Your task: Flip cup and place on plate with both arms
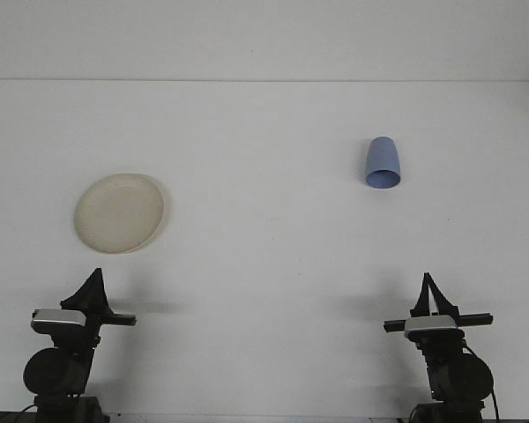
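Note:
A blue cup (383,164) is on the white table at the right, far side. Its narrow end points away from me and its wide end faces me, so it seems to lie on its side. A round cream plate (120,212) lies flat at the left with nothing on it. My left gripper (95,275) sits low at the front left, just short of the plate, fingers together and holding nothing. My right gripper (427,280) sits low at the front right, a long way in front of the cup, fingers together too.
The white table (264,264) runs back to a pale wall along the far edge. Nothing else stands on it besides the cup and plate. Both arm bases occupy the front corners.

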